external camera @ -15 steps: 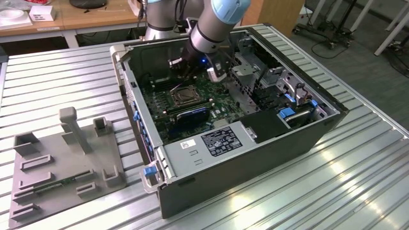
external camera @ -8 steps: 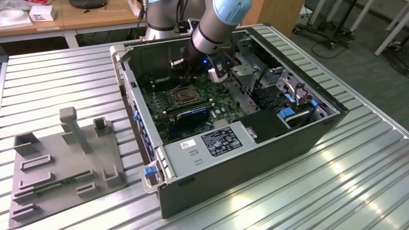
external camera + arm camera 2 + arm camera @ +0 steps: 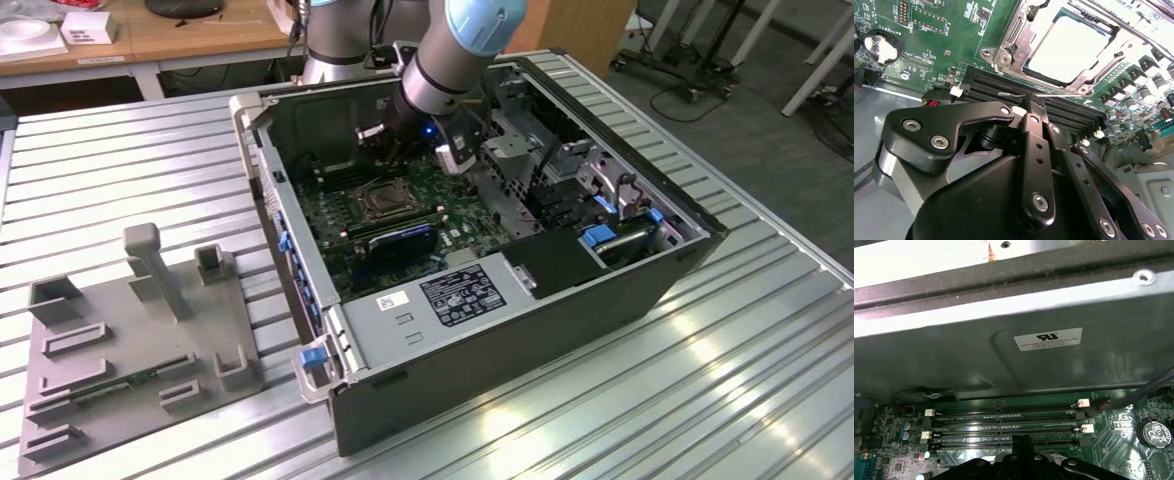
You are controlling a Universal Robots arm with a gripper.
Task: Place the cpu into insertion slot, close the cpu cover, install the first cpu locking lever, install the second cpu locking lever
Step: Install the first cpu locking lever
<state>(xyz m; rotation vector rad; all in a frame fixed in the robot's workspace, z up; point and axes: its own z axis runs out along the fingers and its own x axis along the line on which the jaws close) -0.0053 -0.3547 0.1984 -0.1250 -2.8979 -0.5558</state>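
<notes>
Hovering inside an open grey-and-black computer tower case (image 3: 561,290): a black metal gripper (image 3: 380,150), at 12 o'clock of the small square insertion slot (image 3: 379,201) in the exterior view.

Jaws: pressed together at the tips in the second wrist view.

Contents: a flat square silver-topped cpu (image 3: 1066,45) seated in the slot, and a thin silver metal cpu cover (image 3: 1016,37) lying flat around it. A thin silver wire locking lever (image 3: 1054,94) runs just beside the jaw tips, over long black memory slots (image 3: 994,82); whether it is pinched, cannot tell.

Setting: the case stands on a ribbed metal counter (image 3: 120,170), with a grey moulded fixture tray (image 3: 134,350) at the case's 8 o'clock.
</notes>
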